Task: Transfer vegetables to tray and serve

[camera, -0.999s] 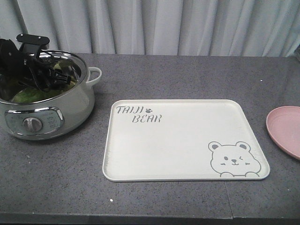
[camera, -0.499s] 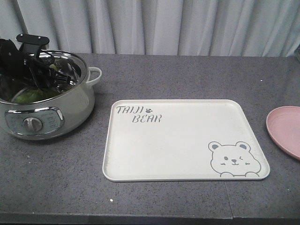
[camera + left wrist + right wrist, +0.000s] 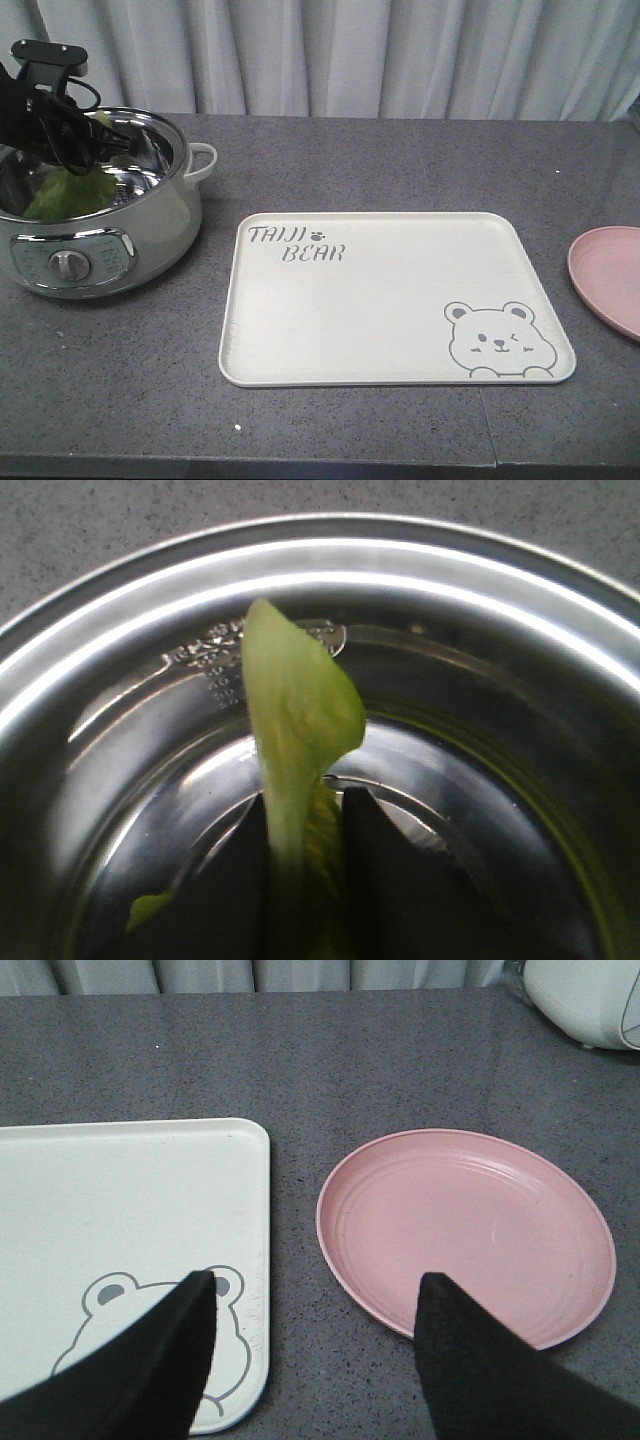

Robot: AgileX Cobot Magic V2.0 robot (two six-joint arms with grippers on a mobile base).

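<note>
A crinkly green lettuce leaf [image 3: 68,190] hangs inside the steel electric pot [image 3: 100,240], with my left gripper [image 3: 72,150] shut on it. In the left wrist view the leaf [image 3: 300,710] runs up between the two dark fingers of the left gripper [image 3: 305,815], and a small green scrap [image 3: 145,908] lies lower in the pot. The cream tray [image 3: 390,300] with the bear drawing lies bare to the right of the pot. My right gripper [image 3: 315,1285] stands open above the gap between the tray's corner [image 3: 120,1200] and a pink plate; the front view does not show it.
A round pink plate [image 3: 610,275] [image 3: 470,1220] sits right of the tray at the table's edge. The pot has a handle [image 3: 203,160] facing the tray and a dial panel on its front. A white appliance [image 3: 585,1000] stands at the far right. Grey curtains hang behind the table.
My left gripper has risen a little, lifting the lettuce leaf with it. Tray and plate have not moved.
</note>
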